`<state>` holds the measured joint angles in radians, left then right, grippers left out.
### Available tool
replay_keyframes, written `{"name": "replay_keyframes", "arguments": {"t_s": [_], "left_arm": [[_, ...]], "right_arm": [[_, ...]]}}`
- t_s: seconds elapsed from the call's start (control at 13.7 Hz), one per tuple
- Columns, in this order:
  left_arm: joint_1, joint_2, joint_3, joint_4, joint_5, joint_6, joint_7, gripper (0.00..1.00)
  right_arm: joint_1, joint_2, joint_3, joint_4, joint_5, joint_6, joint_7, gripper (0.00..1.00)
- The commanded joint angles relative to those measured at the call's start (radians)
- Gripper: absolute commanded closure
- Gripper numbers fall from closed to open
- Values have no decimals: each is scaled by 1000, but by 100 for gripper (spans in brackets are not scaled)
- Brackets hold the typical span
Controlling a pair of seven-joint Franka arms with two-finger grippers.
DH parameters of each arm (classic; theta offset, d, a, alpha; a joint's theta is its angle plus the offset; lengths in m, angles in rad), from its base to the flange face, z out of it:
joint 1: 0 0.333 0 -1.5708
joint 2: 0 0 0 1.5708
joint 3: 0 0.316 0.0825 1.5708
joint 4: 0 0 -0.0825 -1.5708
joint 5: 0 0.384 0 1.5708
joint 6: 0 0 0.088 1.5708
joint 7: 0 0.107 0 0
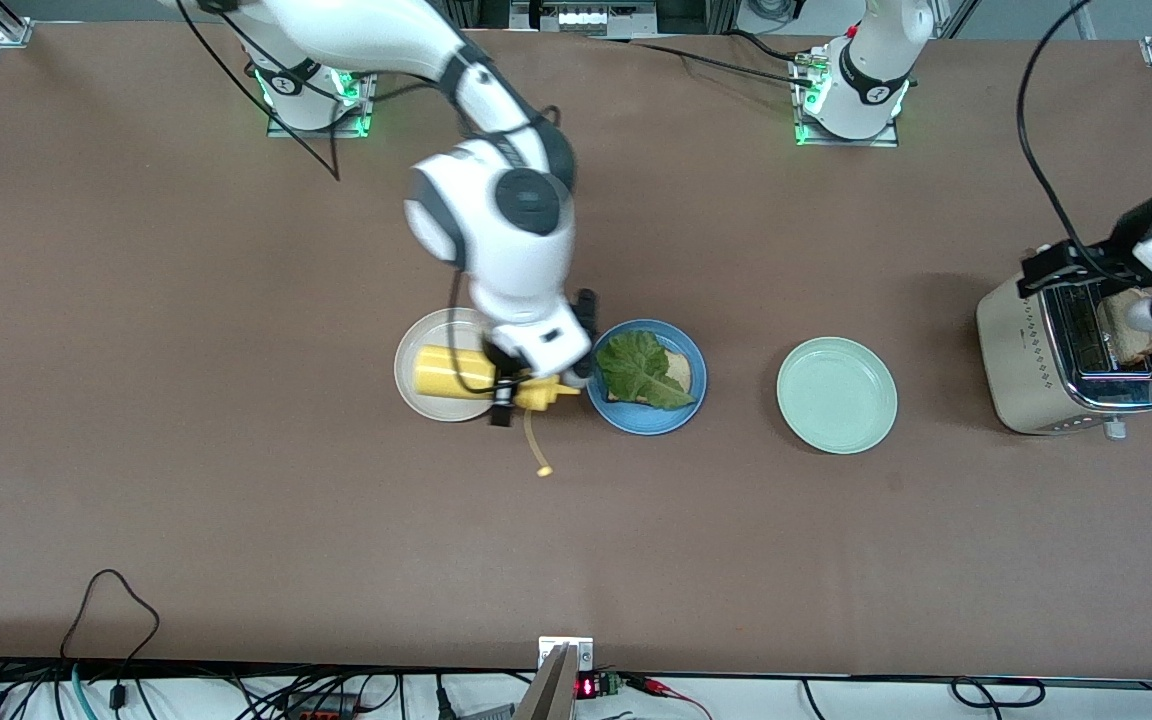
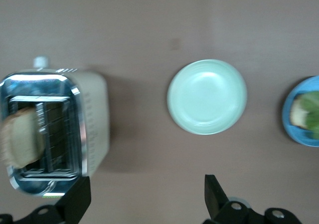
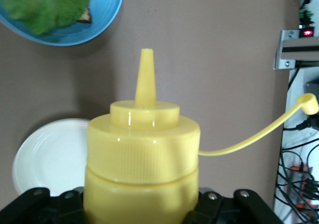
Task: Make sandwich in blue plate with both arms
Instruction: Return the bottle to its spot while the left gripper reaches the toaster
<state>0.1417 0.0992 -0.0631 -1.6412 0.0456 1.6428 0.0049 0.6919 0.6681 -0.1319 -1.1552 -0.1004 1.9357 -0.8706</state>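
The blue plate (image 1: 636, 422) holds one toasted bread slice (image 1: 678, 372) with a crinkled green lettuce leaf (image 1: 644, 368) on top. A second toast slice (image 1: 1131, 335) stands in the toaster (image 1: 1036, 370) slot. My right gripper (image 1: 511, 385) is shut on a yellow mustard bottle (image 1: 451, 372), held on its side over the beige-white plate (image 1: 421, 340), nozzle toward the blue plate. In the right wrist view the bottle (image 3: 143, 154) fills the gripper (image 3: 142, 204). My left gripper (image 1: 1151, 315) hovers over the toaster, open and empty (image 2: 144, 204). The toast also shows in the left wrist view (image 2: 22, 139).
A pale mint-green plate (image 1: 836, 395) lies between the blue plate and the toaster. The bottle's cap hangs loose on its tether (image 1: 542, 470). Cables lie along the table edge nearest the front camera.
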Motion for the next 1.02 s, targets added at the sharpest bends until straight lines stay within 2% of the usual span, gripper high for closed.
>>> {"name": "replay_keyframes", "arguments": {"t_s": [0.0, 0.15, 0.29, 0.44, 0.51, 0.58, 0.73, 0.95], "left_arm": [[33, 78, -6, 37, 172, -18, -2, 0], [94, 111, -4, 32, 195, -12, 33, 0], [172, 154, -6, 23, 189, 53, 137, 0], [242, 189, -12, 18, 169, 100, 209, 0], [272, 206, -11, 18, 117, 106, 252, 0], [300, 221, -10, 18, 58, 112, 289, 0], [331, 247, -10, 17, 31, 156, 352, 0], [368, 277, -12, 15, 20, 196, 408, 0]], "right_arm": [[-148, -206, 24, -196, 184, -1, -213, 84], [-259, -283, 24, -265, 331, -38, -359, 84], [-384, -338, 23, -340, 509, -82, -537, 84], [-495, -375, 23, -437, 658, -115, -655, 84], [-553, -386, 23, -486, 739, -126, -724, 84], [-607, -383, 23, -523, 811, -139, -802, 84], [-708, -352, 21, -601, 956, -181, -975, 84], [-814, -264, 21, -678, 1091, -240, -1212, 84]]}}
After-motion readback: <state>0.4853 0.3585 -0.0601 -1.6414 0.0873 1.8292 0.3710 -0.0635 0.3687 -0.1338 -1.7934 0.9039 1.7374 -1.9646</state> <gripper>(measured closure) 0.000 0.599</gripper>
